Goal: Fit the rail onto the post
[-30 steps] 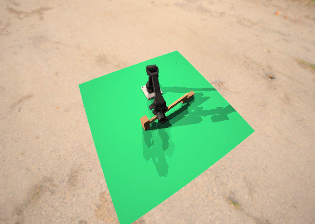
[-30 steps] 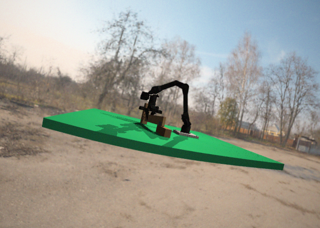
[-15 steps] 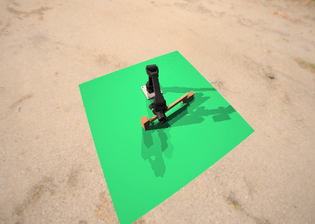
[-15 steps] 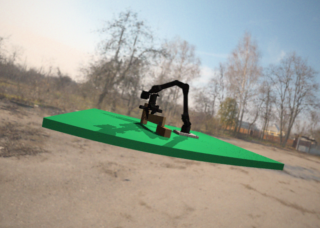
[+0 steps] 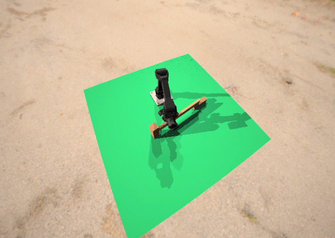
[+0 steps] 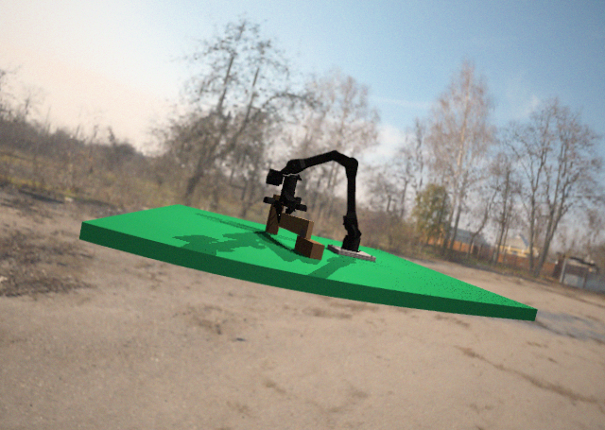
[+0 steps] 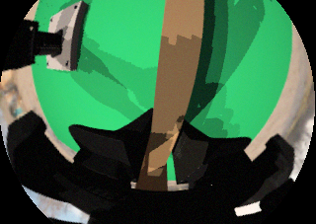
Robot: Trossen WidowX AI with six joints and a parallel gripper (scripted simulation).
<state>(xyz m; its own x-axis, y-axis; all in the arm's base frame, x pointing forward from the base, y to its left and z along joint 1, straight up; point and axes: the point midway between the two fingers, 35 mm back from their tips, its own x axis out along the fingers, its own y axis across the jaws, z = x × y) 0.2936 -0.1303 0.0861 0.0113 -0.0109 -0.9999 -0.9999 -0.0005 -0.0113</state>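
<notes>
The gripper [image 5: 172, 125] is open around the rail [image 5: 186, 110] near the post [image 5: 154, 130] at seven o'clock (pegs hidden); seating looks close, and the rail is released.

Matt wooden rail [image 5: 186, 110] and post [image 5: 154, 129], smooth green table [image 5: 130, 116], matt black hand [image 7: 161, 165].

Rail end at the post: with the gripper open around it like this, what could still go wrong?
1. The gripper is open around the rail close to the post; the pegs are hidden in every view, so a slight misalignment could jam them partway.
2. Pushing the rail toward the post might drag its far end out of the footboard block.
3. In the exterior view the rail looks tilted; the release could have left it not level.
</notes>
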